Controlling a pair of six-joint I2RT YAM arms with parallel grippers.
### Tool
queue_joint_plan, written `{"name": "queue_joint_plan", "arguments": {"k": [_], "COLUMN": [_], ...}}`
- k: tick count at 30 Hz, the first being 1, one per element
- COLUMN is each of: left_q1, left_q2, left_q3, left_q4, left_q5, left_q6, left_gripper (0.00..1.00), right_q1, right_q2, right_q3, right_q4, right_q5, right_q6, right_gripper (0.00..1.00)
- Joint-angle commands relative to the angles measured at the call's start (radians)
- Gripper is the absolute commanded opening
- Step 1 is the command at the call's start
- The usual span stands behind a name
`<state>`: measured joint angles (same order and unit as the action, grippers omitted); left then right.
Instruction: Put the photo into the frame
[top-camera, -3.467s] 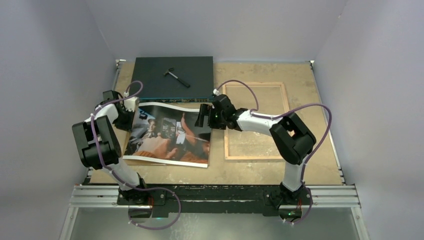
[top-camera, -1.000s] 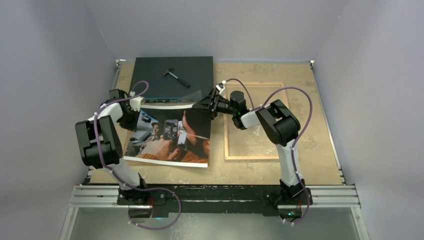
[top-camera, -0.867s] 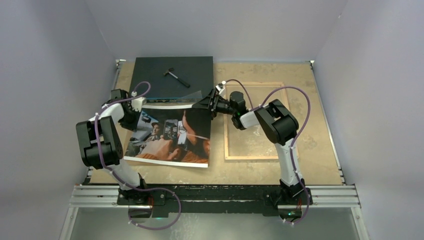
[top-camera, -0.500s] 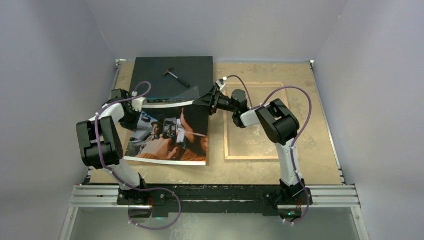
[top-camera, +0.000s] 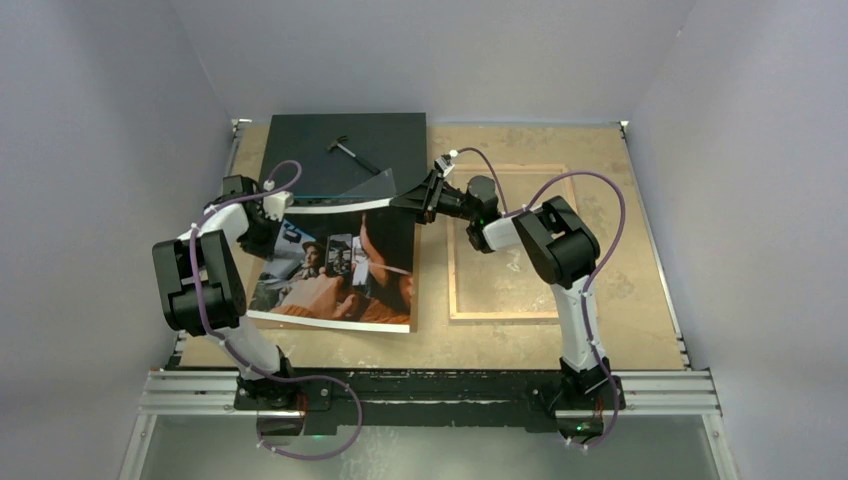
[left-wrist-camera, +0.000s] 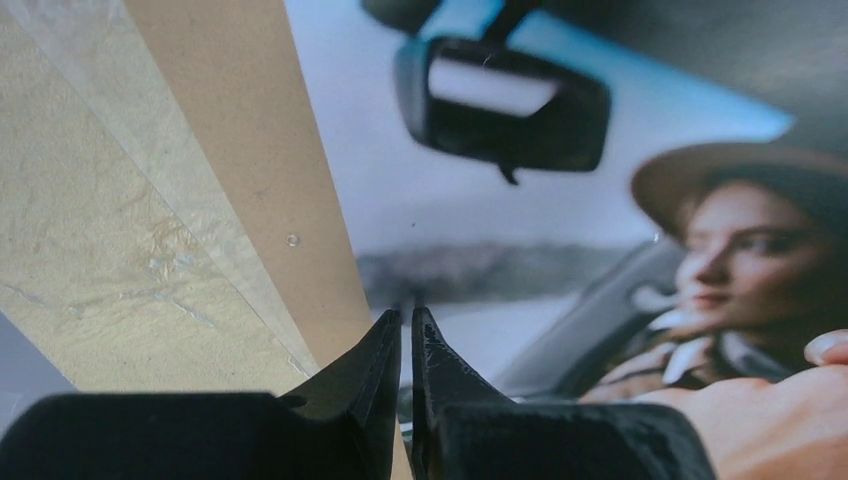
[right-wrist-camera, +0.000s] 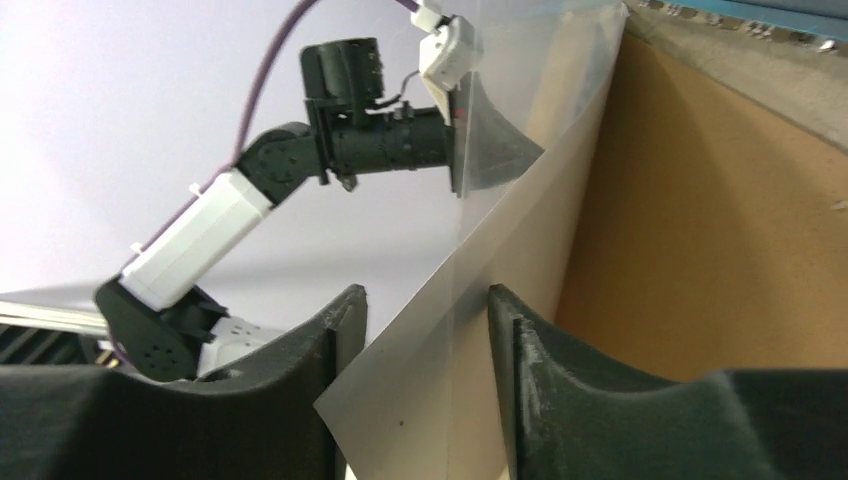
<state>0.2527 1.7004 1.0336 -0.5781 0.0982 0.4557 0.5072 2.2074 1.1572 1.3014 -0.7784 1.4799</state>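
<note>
Right hand (right-wrist-camera: 425, 300) astride raised photo (top-camera: 340, 270) edge, seemingly loose.

Top view. The photo (top-camera: 335, 270) lies left of centre on the table (top-camera: 640, 300), over a backing board (left-wrist-camera: 250, 180) that shows past its edge in the left wrist view. The frame (top-camera: 505, 314) lies flat right of centre, near the photo, not touching. Behind the photo, upper centre-left: flat box (top-camera: 390, 140), hammer (top-camera: 352, 153) on top.

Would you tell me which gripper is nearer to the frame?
Right. The right gripper is just beside the frame; the left gripper is across the photo from it.
</note>
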Motion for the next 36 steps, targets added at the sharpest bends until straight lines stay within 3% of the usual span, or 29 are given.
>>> {"name": "queue_joint_plan", "arguments": {"k": [1, 4, 8, 16, 20, 25, 28, 32, 36], "left_q1": [-0.007, -0.006, -0.006, -0.003, -0.002, -0.001, -0.025, -0.139, -0.243], "left_q2": [0.015, 0.024, 0.07, 0.056, 0.025, 0.024, 0.045, 0.085, 0.196], "left_q3": [0.075, 0.092, 0.082, 0.106, 0.152, 0.179, 0.303, 0.535, 0.795], "left_q4": [-0.039, -0.039, -0.02, -0.036, -0.079, -0.093, -0.161, -0.269, -0.387], "left_q5": [0.077, 0.077, 0.055, 0.056, 0.064, 0.048, 0.118, 0.245, 0.424], "left_q6": [-0.004, 0.001, 0.001, -0.005, 0.012, 0.017, -0.021, -0.03, 0.02], "left_gripper": [0.07, 0.07, 0.07, 0.06, 0.06, 0.06, 0.07, 0.14, 0.35], "right_q1": [-0.004, -0.003, -0.001, 0.001, 0.002, 0.007, 0.009, 0.009, 0.009], "right_q2": [-0.019, -0.009, 0.002, -0.004, 0.007, -0.004, -0.02, -0.052, -0.108], "right_q3": [0.058, 0.088, 0.112, 0.116, 0.11, 0.102, 0.102, 0.078, 0.07], "right_q4": [-0.074, -0.136, -0.223, -0.389, -0.373, -0.379, -0.421, -0.425, -0.459], "right_q5": [-0.018, -0.013, 0.008, 0.089, 0.096, 0.106, 0.117, 0.122, 0.125], "right_q6": [-0.071, -0.104, -0.145, -0.255, -0.256, -0.276, -0.321, -0.37, -0.475], "right_gripper": [0.6, 0.63, 0.55, 0.18, 0.12, 0.11, 0.1, 0.06, 0.04]}}
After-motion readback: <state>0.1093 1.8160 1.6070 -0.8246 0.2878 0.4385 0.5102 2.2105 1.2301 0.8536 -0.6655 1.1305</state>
